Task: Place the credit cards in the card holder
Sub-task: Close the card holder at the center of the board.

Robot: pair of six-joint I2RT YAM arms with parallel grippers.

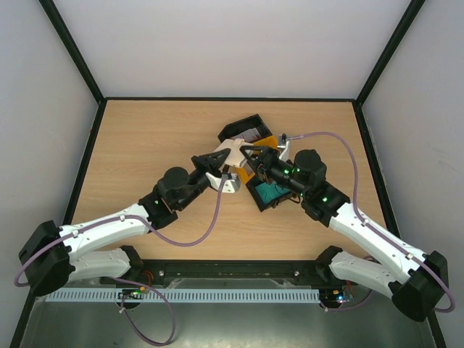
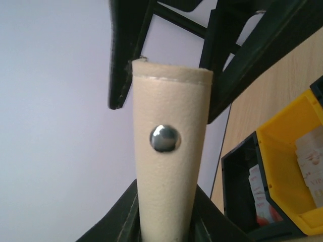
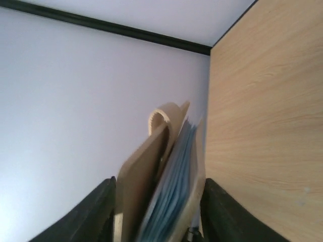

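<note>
The beige card holder (image 1: 233,148) hangs in the air over the middle of the table, between both arms. My left gripper (image 2: 166,214) is shut on its lower end, below a round metal snap (image 2: 165,138). My right gripper (image 3: 159,206) is closing on the other end, its fingers (image 2: 123,60) on both sides of the holder (image 3: 144,176), whose mouth gapes and shows a grey-blue inside. Red-and-white credit cards (image 2: 258,194) stand in the tray's black compartment. Whitish ones (image 2: 313,161) lie in the yellow compartment, and a teal one (image 1: 270,193) in the near compartment.
The black-and-yellow three-compartment tray (image 1: 250,129) sits right under and behind the two grippers. Black rails edge the table, with white walls at the back and both sides (image 1: 232,43).
</note>
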